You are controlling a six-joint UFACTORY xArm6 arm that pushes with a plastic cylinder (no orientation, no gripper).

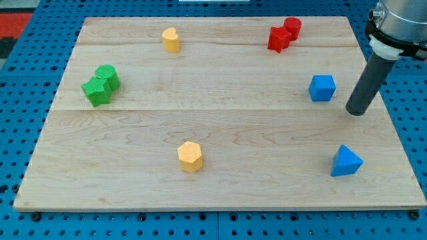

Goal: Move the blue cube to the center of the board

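The grey metal arm (400, 23) is cut off by the view's top and right edges. The two red blocks (283, 33) touch, so their shapes are unclear.

Far left on the wooden board (220, 193) there's a pair of green blocks (101, 85), touching. A yellow heart-ish block (171, 40) sits at the far edge, two red blocks (284, 35) huddle together far right. Nearer, a yellow hexagonal block (190, 157) sits left of center, and a blue triangular block (346, 161) near right.
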